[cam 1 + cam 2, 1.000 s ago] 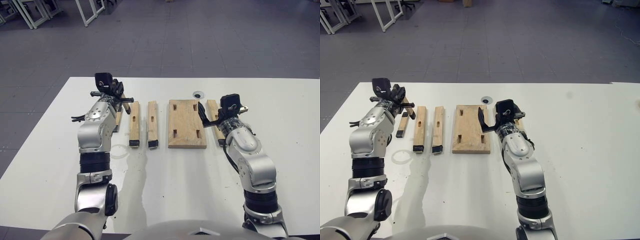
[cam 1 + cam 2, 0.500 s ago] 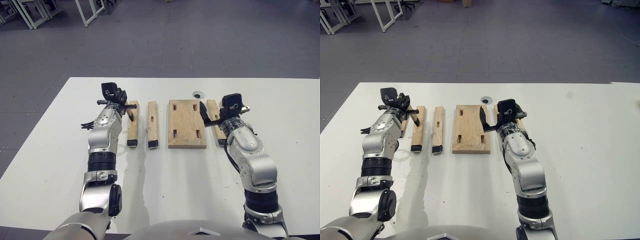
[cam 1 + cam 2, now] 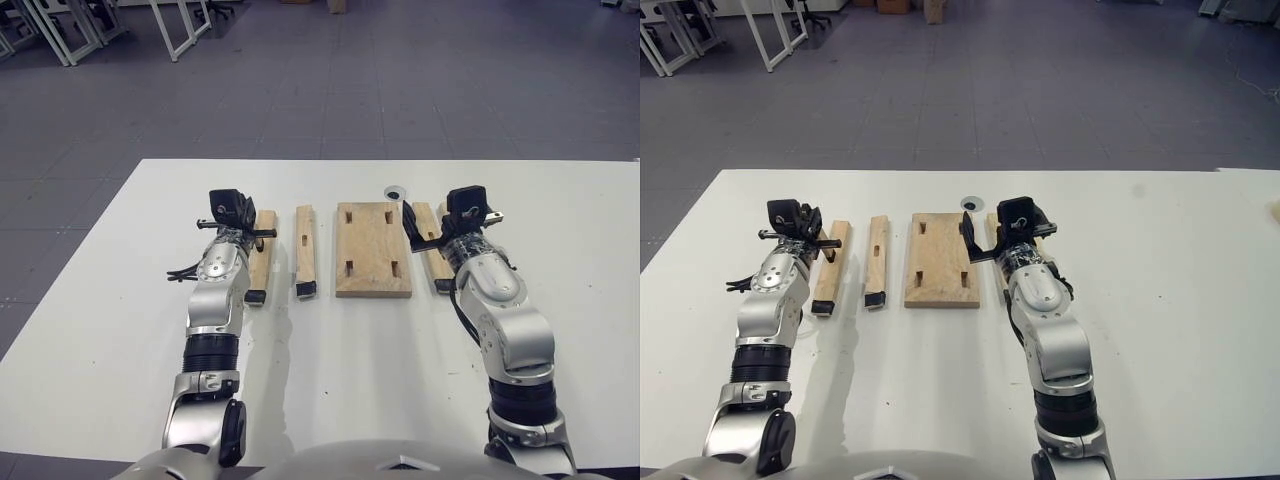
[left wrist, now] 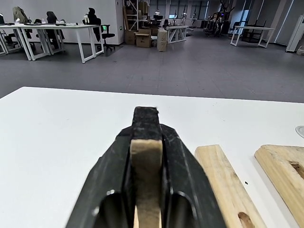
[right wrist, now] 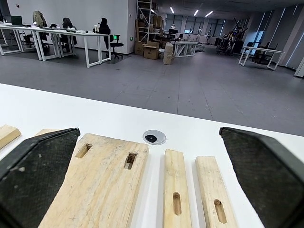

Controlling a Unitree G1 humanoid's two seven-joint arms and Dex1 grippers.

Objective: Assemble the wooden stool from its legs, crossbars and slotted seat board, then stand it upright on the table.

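Here, left end effector [image 4: 145, 142] clamped on bar [image 4: 146, 183], right end effector [image 5: 149, 133] spread above legs [image 5: 175, 190]

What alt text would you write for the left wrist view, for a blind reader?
The black left gripper is closed on a narrow pale wooden bar over a white table. Beside it lie a pale slotted wooden leg and a corner of the wooden seat board.

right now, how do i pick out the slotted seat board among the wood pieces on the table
On the white table, find the round grey grommet near the far edge. Just this side of it, mid-row, lies the pale wooden seat board. It is the only wide flat rectangle, with four small slots; its neighbours are narrow bars.
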